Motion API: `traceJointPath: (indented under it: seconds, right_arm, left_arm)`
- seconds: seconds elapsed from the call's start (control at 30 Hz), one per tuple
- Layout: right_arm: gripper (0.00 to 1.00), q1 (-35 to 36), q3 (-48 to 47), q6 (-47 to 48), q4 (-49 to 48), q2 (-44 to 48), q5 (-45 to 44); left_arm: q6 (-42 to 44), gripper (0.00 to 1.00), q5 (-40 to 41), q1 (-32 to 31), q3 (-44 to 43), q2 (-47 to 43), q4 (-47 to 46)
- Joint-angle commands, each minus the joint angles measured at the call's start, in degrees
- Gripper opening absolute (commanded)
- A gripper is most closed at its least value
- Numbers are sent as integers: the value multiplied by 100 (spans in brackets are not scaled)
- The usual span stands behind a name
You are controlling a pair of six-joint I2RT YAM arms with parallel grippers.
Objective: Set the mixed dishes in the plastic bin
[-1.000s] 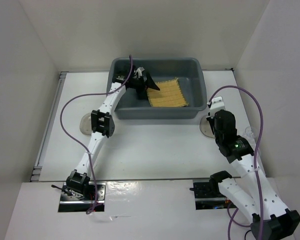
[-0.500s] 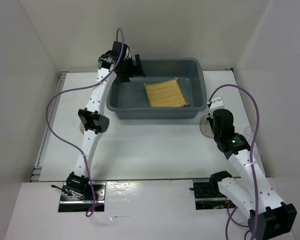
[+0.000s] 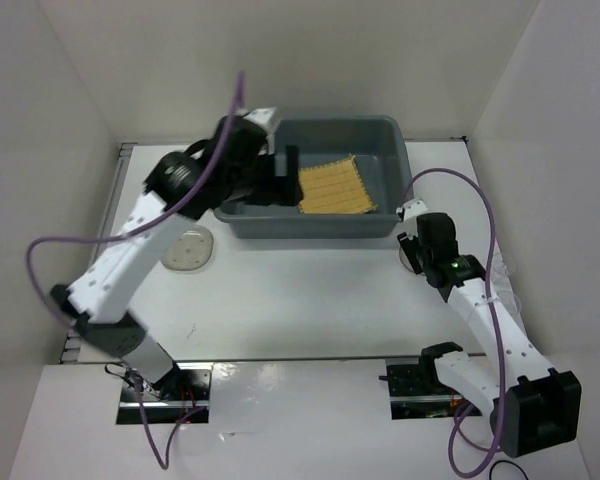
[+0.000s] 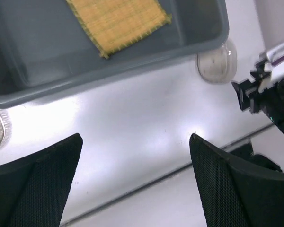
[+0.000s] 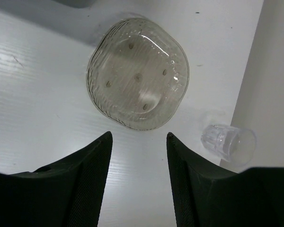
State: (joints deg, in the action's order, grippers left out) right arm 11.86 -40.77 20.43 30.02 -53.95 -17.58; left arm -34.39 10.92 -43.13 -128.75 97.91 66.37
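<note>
From above, the mat (image 3: 338, 187) lies flat in the right half of the bin (image 3: 320, 228). The left gripper (image 3: 278, 182) hangs over the bin's left end. A second plate (image 3: 188, 249) sits on the table (image 3: 300, 300) just left of the bin. The right gripper (image 3: 410, 240) hovers at the bin's right front corner, and the plate beneath it is mostly hidden here.

From the left wrist, the left gripper's fingers (image 4: 38, 184) stand spread as wide as they go, with nothing between them. Below them we see the bin's front wall, the mat inside it, and the plate (image 4: 217, 61) on the table, touching or almost touching the bin's right corner.

From the right wrist, the right gripper's fingers (image 5: 85, 184) are parted and empty, and the gap between them lines up with the plate's near edge. The cup (image 5: 227, 142) stands upright beside the plate, apart from it.

We judge the plate to be the next pick. It is shallow and glassy, so we would pinch its near rim with one finger inside and one outside, and close gently. We should stay off the cup. We should also lift high enough to clear the bin's rim and set the plate down on the mat's side, away from the left arm.
</note>
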Motion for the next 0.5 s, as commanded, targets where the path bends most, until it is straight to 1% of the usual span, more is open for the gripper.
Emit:
traceJointPath:
  seconds: [0.0, 0.03, 0.07, 0.1, 0.17, 0.2, 0.23, 0.3, 0.37, 0.43, 0.47]
  right_arm:
    - [55, -34, -27, 662, -66, -97, 326]
    - [55, -34, 103, 847, -66, -176, 326]
    - [55, -34, 157, 1058, -67, -177, 387]
    - [55, 27, 218, 1495, -67, -246, 387]
    - [55, 27, 456, 1902, -67, -247, 440]
    - [55, 27, 535, 2295, -67, -195, 440]
    - [55, 27, 675, 2482, -67, -194, 388]
    - [55, 27, 790, 2938, -14, -133, 387]
    - [55, 79, 861, 3011, -14, -71, 387]
    - [55, 158, 861, 3064, -154, -132, 387]
    - [57, 159, 861, 3116, -154, -133, 527]
  left_arm:
    - [-321, 100, 70, 463, 2500, -1880, -1062]
    - [-323, 100, -19, 629, 2956, -2290, -1326]
    - [-323, 100, -89, 692, 3300, -2616, -1328]
    - [-323, 100, -90, 762, 3704, -3028, -1250]
    - [-323, 100, -282, 763, 4023, -3381, -961]
    - [-270, 100, -344, 763, 4216, -3514, -898]
    - [-270, 100, -345, 763, 4609, -3663, -845]
    - [-340, 100, -345, 763, 4989, -4225, -775]
    - [-498, 100, -345, 763, 5454, -4760, -775]
    - [-551, 100, -240, 763, 5649, -5061, -688]
    - [-551, 100, -161, 763, 5737, -5062, -687]
